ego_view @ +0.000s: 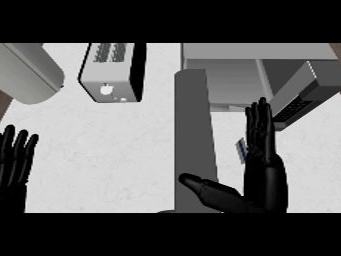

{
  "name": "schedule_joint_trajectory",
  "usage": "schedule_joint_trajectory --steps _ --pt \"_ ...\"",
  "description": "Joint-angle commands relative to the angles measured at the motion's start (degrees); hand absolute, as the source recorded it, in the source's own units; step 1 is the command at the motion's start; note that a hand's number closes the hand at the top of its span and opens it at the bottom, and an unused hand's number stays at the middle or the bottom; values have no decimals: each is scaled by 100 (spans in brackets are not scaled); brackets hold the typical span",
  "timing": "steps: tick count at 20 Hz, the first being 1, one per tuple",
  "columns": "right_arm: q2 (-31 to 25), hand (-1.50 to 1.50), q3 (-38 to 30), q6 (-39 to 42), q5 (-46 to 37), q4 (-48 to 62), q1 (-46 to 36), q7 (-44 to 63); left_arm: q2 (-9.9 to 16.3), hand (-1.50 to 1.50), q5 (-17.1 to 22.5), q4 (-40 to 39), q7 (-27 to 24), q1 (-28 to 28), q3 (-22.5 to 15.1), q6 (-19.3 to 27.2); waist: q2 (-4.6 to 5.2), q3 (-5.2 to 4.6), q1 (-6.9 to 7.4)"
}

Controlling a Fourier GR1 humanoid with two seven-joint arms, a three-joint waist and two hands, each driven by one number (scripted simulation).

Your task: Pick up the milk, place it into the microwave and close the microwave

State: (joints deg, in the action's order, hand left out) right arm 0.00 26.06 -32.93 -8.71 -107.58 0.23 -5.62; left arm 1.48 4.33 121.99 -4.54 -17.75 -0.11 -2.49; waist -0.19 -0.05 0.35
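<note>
Right hand [265, 170] centre-right, fingers straight, thumb spread, grasping nothing; milk [241, 149] just left of it, beside open microwave door [195, 130]; curl round carton squarely before lifting; left hand [7, 165] released, resting lower left

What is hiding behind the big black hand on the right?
Behind the right hand a small blue and white corner peeks out. It may be the milk, but the hand covers the rest. Past the fingertips stands the microwave, its door open.
</note>
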Motion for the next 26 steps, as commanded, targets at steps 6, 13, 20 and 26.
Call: schedule_joint_trajectory --steps 6,13,20,26 --pt "-81 -150 -324 -712 -506 414 269 -182 -99 -150 -150 345 -280 -699 -199 -32 12 6 -14" --pt "0 -150 -737 -981 -374 1147 -338 -313 -145 -150 -350 700 -715 -1676 -883 2 10 5 31" --pt "-57 -150 -1128 -742 144 1639 -28 -1103 19 -150 79 612 -1000 -1877 -268 -519 11 5 8" --pt "-246 -150 -1680 -518 544 2147 228 -1856 -80 -150 -195 446 -1045 -1651 -481 -326 14 7 -9"
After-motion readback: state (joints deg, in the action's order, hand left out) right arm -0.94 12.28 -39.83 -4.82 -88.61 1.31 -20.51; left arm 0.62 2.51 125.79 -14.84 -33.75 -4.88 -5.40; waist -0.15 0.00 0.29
